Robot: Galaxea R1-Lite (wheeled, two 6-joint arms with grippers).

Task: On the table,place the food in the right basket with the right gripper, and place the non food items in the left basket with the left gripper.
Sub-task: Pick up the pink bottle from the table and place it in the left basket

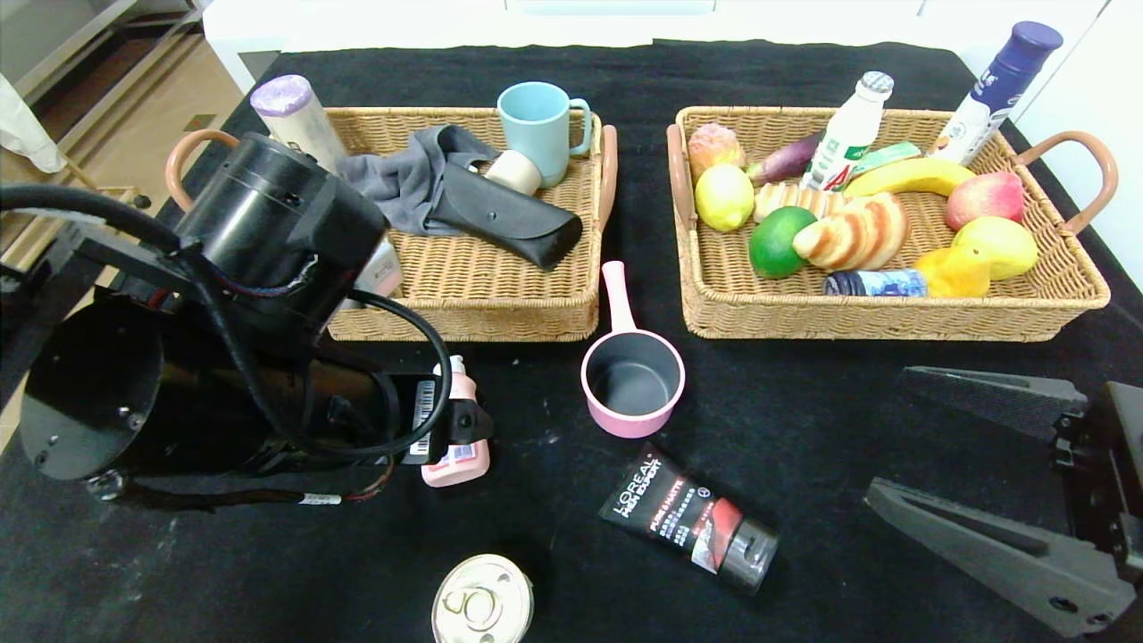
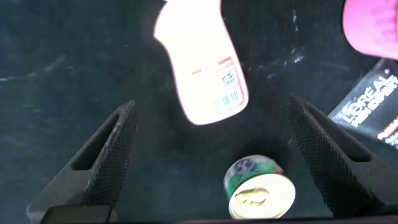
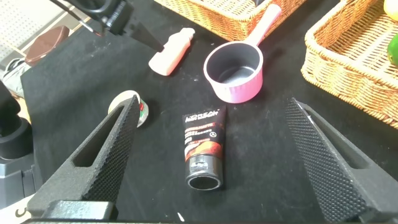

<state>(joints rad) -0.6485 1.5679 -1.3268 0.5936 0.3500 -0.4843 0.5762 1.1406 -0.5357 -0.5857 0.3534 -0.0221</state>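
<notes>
The left claw (image 2: 211, 155) hangs wide open and empty above the pink lotion bottle (image 1: 460, 429), which lies on the black table (image 1: 804, 429) in front of the left basket (image 1: 473, 268). The right claw (image 1: 973, 482) is spread wide too, holding nothing, high above the table's right side. Between them lie a pink saucepan (image 1: 632, 375), a black L'Oreal tube (image 1: 692, 518) and a tin can (image 1: 482, 603). The right basket (image 1: 884, 308) holds fruit, bread and bottles
</notes>
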